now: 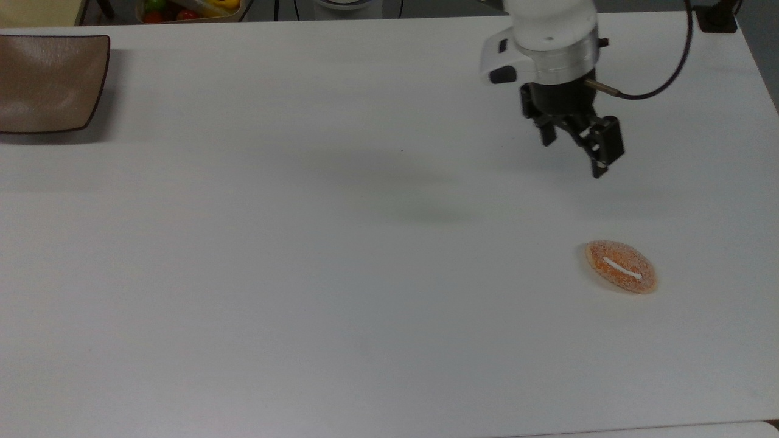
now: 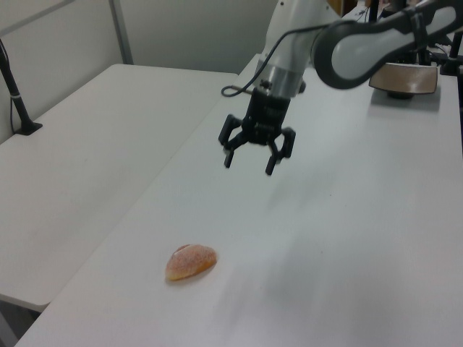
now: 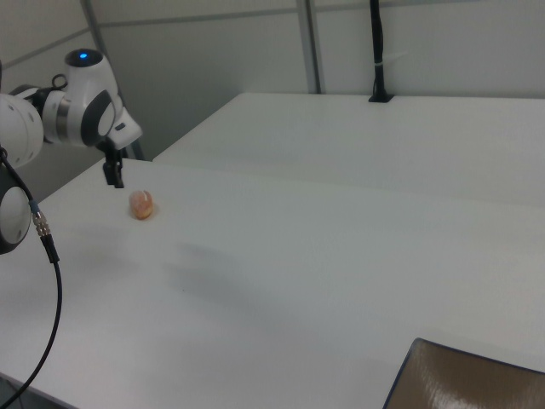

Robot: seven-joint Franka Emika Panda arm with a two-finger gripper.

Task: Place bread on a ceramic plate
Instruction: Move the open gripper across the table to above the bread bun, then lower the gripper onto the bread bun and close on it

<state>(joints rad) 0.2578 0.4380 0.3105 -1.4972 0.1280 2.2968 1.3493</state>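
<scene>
Black two-finger claw [image 2: 250, 158] hanging over white table [image 1: 304, 243], fingers spread, empty. Below, nearer the top view's bottom: small sugary orange-golden oval bread [image 1: 621, 266], ungrasped. Far toward the top view's left: glossy brown square ceramic plate [image 1: 42, 82], bare. Grasp, carry and placement all remaining.

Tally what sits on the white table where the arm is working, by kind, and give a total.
Bread: 1, an orange-golden bun lying on the table
Ceramic plate: 1, brown, at the top view's far left
Total: 2

The gripper hangs above the table with its fingers open, holding nothing.
</scene>
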